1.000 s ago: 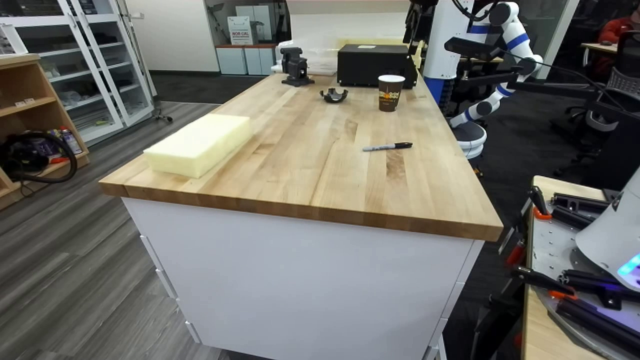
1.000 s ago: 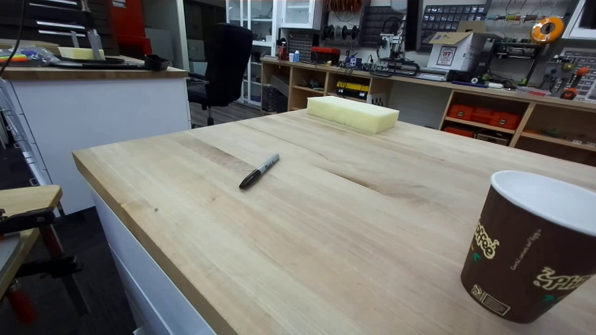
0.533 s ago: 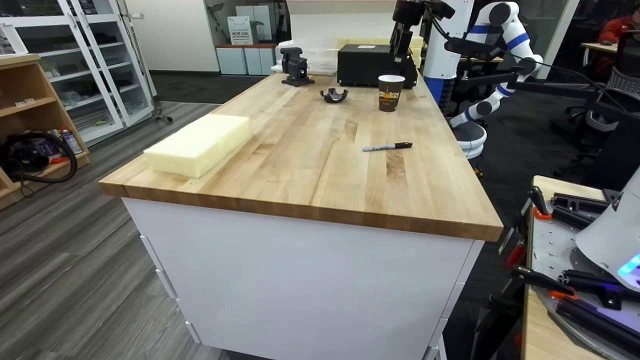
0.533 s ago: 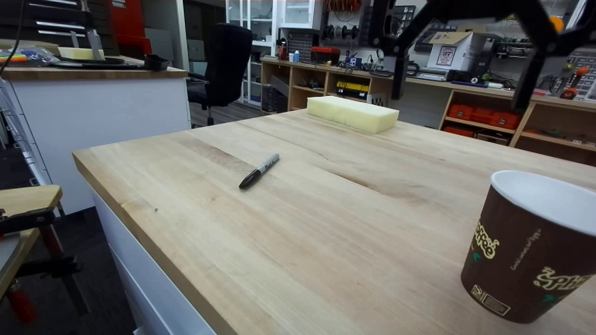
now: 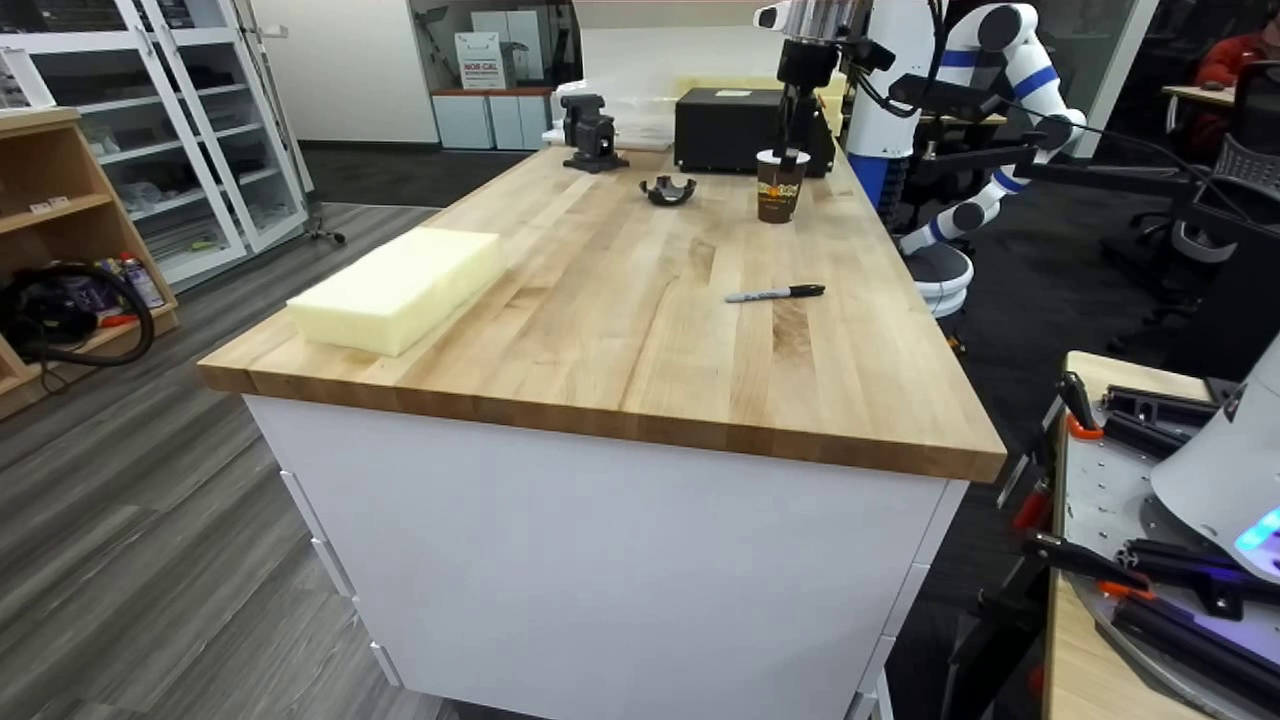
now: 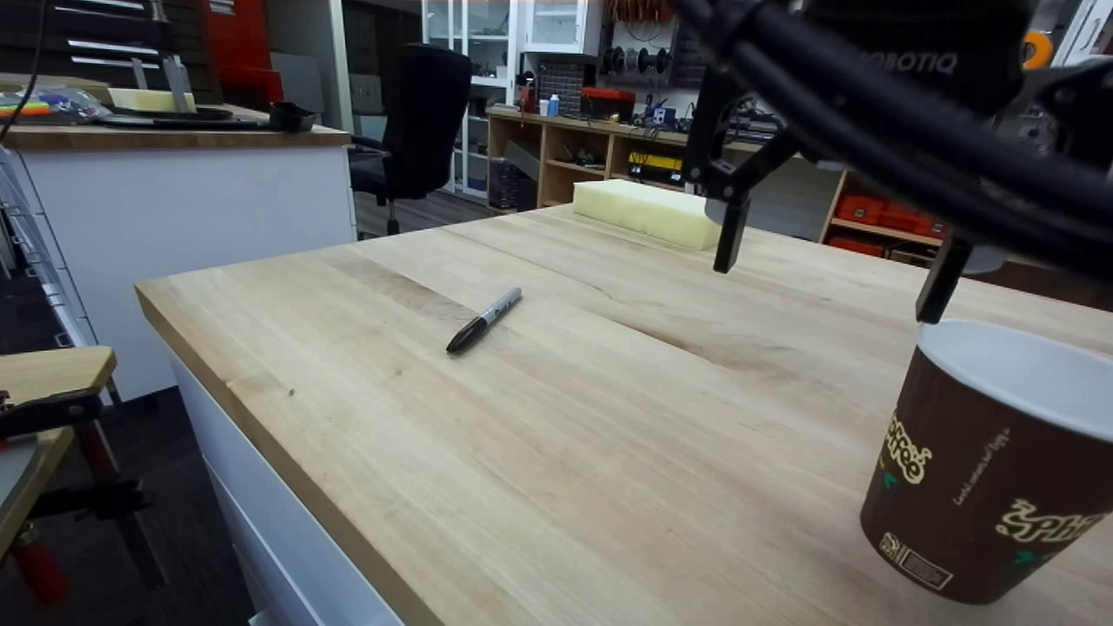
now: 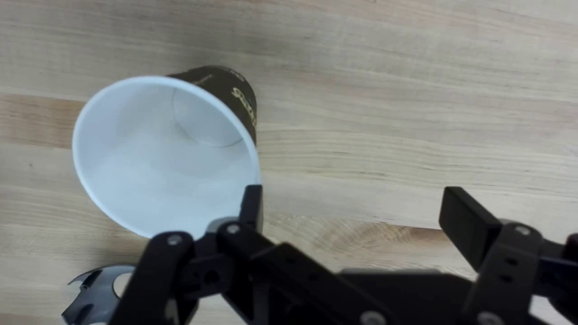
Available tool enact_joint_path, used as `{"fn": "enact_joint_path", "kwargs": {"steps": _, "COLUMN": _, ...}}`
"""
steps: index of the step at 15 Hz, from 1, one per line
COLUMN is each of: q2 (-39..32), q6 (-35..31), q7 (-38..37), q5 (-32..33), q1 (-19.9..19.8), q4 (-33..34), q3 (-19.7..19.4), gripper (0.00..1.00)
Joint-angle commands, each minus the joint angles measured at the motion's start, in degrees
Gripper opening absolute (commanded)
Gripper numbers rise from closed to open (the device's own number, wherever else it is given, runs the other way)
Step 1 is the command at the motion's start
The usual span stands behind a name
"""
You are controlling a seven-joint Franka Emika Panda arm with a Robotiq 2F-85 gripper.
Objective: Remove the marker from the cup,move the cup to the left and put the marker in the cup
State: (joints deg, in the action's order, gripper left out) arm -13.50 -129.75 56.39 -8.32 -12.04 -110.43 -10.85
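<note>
Brown cup (image 7: 167, 149) approx. 9 o'clock of gripper (image 7: 352, 198), wrist view; jaws wide apart, prob. to straddle rim; marker (image 5: 775, 293) out, cup's 6 o'clock in an exterior view.

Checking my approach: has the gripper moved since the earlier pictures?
Yes, downward: in an exterior view, the gripper has come nearer the cup, which hasn't moved.

marker (image 5: 775, 294): lying on table (image 5: 600, 330) | cup (image 5: 778, 198): upright, beyond marker | hand (image 5: 788, 152): at cup rim, contact unclear
</note>
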Motion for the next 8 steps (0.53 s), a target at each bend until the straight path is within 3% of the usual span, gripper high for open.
{"fn": "enact_joint_path", "kwargs": {"steps": 1, "q2": -1.3, "q6": 4.2, "q7": -1.5, "q5": 1.2, "q1": -1.5, "q4": 3.0, "q3": 1.1, "gripper": 1.0}}
{"fn": "enact_joint_path", "kwargs": {"steps": 8, "q2": -2.0, "q6": 6.8, "q7": -2.2, "q5": 3.3, "q1": -1.6, "q4": 4.2, "q3": 0.9, "gripper": 1.0}}
